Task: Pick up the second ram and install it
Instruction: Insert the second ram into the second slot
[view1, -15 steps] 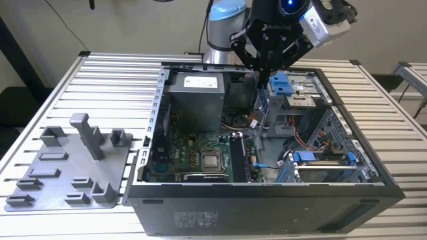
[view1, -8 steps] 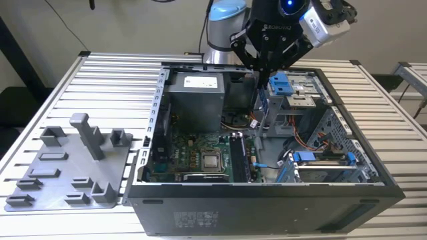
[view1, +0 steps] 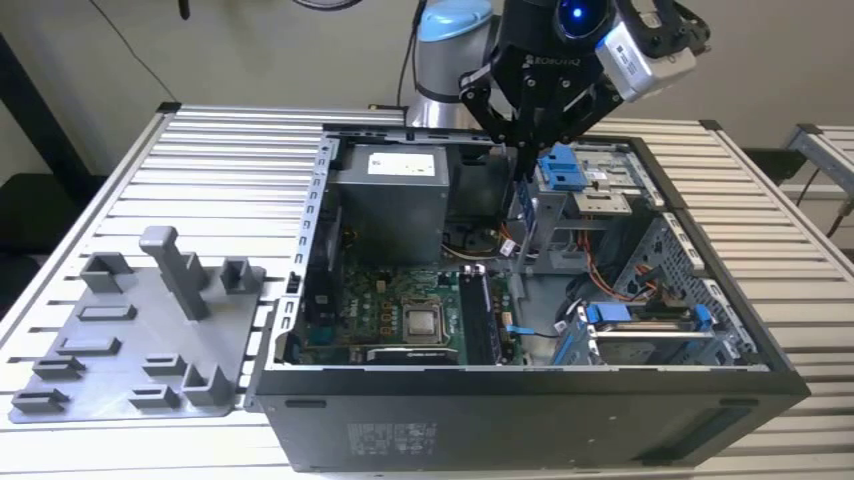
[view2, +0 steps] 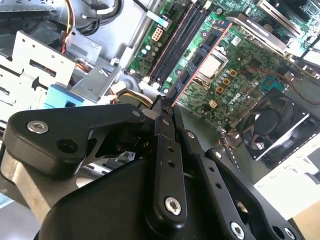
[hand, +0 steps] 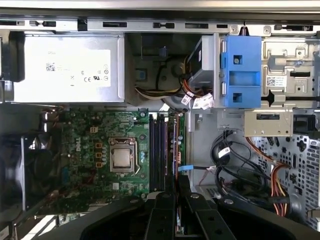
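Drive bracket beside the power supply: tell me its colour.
The drive bracket is bright blue, clearest in the first wrist view.

The exterior view looks down at an angle from in front of the open case (view1: 534, 400), standing well back, with the arm (view1: 447, 40) at 12 o'clock and the grey rack (view1: 134, 330) at 9 o'clock. The first wrist view faces straight down into the case from above, the motherboard (hand: 110, 155) near centre. The second wrist view sits close behind the gripper (view2: 167, 102), tilted toward the motherboard (view2: 235, 55). All three views share the motherboard and its CPU (view1: 423, 322).
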